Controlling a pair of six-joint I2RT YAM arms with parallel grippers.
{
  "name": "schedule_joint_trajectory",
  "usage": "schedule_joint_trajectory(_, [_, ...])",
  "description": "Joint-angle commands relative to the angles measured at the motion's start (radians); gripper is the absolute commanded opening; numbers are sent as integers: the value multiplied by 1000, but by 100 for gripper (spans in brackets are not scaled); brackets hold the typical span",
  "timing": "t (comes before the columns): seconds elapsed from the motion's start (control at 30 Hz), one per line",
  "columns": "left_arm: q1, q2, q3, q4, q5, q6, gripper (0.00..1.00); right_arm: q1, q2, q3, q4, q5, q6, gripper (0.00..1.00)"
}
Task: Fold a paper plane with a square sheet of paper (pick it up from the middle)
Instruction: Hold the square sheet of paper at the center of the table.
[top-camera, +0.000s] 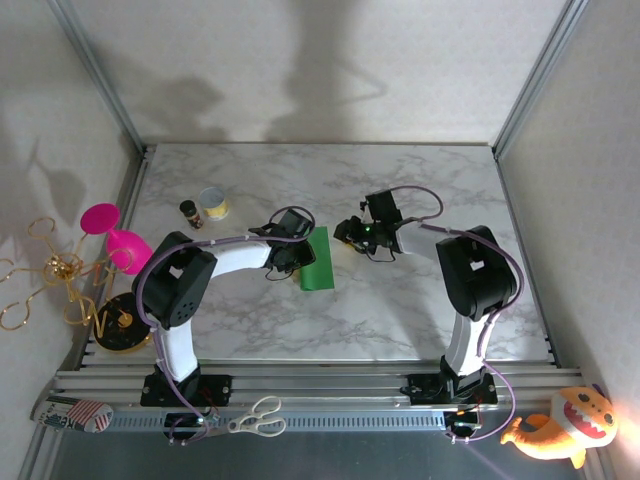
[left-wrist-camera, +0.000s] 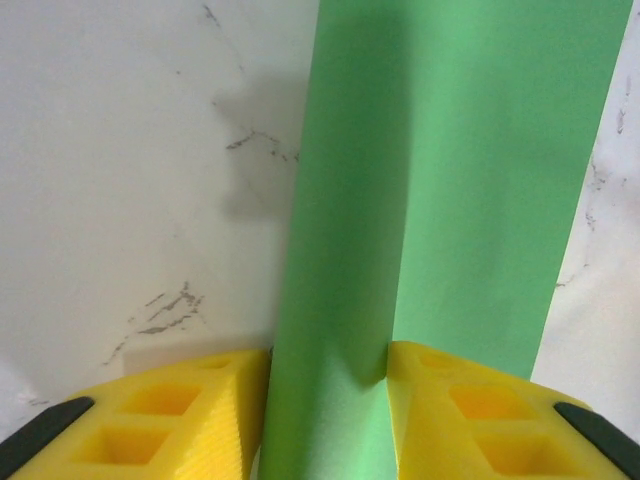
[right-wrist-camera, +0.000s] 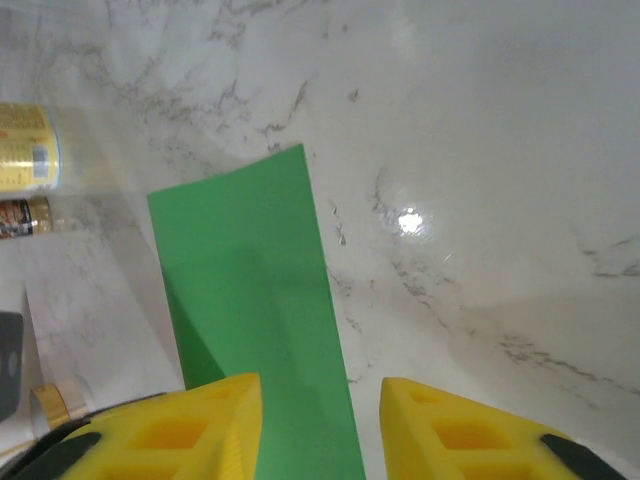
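Paper (left-wrist-camera: 440, 180) lies between left gripper (left-wrist-camera: 328, 420)

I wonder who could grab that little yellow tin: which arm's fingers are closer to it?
Left. The left fingers sit right of the tin, at the green paper's left edge; the right fingers lie past the paper's right edge.

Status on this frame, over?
Left gripper open over green paper, left side. Right gripper open over its right edge. Paper a narrow rectangle, lying on the table. Can and small bottle stand clear, far left.
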Motion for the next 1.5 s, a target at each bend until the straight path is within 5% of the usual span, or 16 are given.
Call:
schedule_joint_trajectory(0.0, [18,128,-47,-46,-74,-4,39,22,27,28,15,-57,-31,34])
schedule_joint_trajectory(0.53, [15,131,-60,-36,-67,-6,38,79,121,102,-32,-99,-52,13])
schedule_joint_trajectory(1.17, [13,120,-45,-38,-56,-2,39,89,191,133,-186,-4,-100,11])
schedule_joint_trajectory(1.47, [41,-94,97,-146,-126,48,48,87,230,111,-245,74,-112,9])
